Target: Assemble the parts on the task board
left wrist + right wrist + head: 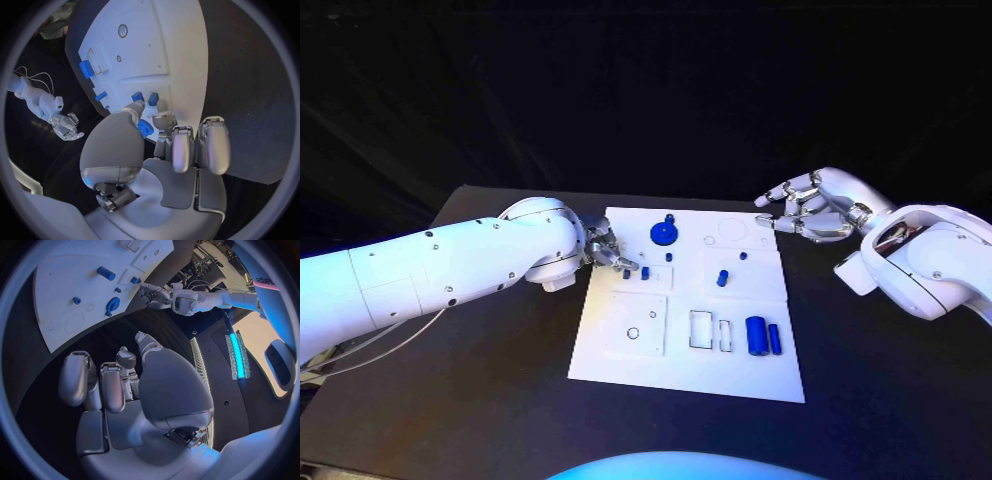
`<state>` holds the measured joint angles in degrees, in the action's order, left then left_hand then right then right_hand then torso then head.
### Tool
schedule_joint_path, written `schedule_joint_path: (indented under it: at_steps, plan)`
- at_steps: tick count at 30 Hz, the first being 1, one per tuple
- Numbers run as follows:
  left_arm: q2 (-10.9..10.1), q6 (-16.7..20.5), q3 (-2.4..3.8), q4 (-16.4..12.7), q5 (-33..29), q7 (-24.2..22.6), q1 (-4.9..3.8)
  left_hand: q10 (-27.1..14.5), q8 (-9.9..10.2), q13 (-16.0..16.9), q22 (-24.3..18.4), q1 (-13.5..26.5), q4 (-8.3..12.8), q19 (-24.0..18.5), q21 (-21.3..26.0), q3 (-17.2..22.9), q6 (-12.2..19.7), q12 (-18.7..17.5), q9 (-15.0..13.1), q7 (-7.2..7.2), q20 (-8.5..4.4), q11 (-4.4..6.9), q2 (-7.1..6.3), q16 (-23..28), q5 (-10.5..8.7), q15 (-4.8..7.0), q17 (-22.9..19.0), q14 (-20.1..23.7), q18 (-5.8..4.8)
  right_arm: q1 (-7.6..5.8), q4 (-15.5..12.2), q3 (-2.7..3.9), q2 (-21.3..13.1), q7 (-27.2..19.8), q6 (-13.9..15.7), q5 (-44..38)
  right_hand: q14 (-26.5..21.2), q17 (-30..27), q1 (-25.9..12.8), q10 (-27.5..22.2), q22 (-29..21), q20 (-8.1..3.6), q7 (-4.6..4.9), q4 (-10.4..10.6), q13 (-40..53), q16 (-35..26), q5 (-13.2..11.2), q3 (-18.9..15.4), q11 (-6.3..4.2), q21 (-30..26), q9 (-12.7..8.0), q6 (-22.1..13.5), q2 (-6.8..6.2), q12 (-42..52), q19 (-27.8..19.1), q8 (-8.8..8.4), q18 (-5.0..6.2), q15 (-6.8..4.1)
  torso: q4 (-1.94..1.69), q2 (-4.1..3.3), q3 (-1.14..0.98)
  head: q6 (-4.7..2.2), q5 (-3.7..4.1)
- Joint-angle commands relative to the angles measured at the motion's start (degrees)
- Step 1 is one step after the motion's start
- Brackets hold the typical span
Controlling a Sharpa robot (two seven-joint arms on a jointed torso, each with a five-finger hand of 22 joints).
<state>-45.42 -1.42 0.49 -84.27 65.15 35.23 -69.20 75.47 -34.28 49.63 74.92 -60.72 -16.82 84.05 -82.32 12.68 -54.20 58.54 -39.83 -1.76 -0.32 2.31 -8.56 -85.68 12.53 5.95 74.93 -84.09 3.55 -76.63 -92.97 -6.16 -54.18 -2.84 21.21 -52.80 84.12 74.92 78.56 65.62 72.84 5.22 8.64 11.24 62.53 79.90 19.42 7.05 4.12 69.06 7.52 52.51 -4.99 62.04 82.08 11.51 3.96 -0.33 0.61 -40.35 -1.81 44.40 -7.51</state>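
The white task board (629, 372) lies in the middle of the black table. On it are a blue round disc (665, 233), two small blue pieces (636, 272) near its left edge, blue pegs (723, 277) and two blue cylinders (763, 338). My left hand (607, 250) hovers at the board's left edge, its fingertips just above the two small pieces (145, 98), thumb and fingers apart with nothing between them. My right hand (805, 205) hangs off the board's far right corner, fingers loosely bent and holding nothing. The right wrist view shows the disc (113, 304) and the left hand (153, 294).
Bare black table (473, 400) surrounds the board on all sides. Empty slots (710, 330) and a round hole (633, 334) mark the board's near half. My left forearm (430, 270) stretches across the table's left side.
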Motion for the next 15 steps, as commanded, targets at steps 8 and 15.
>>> schedule_joint_path:
  at_steps: [8,15]
  plan:
    - [-0.89,11.65,0.96,-0.77,-7.45,-6.63,-0.35,-5.89,3.56,-10.62,-1.6,1.69,0.07,-0.74,3.12,-4.78,3.82,-9.4,1.53,-1.75,1.06,-1.52,2.23,0.39,0.22,-1.5,11.02,-4.58,0.16,0.02,0.37,0.02,0.03,-0.11,-0.02,0.04,2.82,5.67,-0.47,-0.42,-0.05,0.02,0.23,0.4,-0.05,-0.36,0.28,0.09,-0.18,-0.37,-0.05,0.02,-0.02,-0.17,-0.48,0.39,0.85,-0.25,0.05,-0.03,-0.04,-0.24,0.19]
    - [-0.15,17.81,0.67,-0.45,-6.84,-19.05,-0.43,-17.75,7.36,-15.98,-29.27,-13.19,3.23,-14.79,25.4,-1.43,9.31,-17.12,5.94,-5.47,3.7,-5.02,2.15,18.25,0.5,-4.53,-3.49,3.41,5.52,0.02,0.34,0.02,-0.09,-0.17,0.13,0.05,2.81,5.64,-0.49,-0.46,-0.05,0.02,0.23,0.42,-0.08,-0.4,0.3,0.08,-0.18,-0.4,-0.07,-0.02,-0.03,-0.19,-0.48,0.39,0.85,-0.25,0.02,-0.07,-0.02,-0.94,0.74]
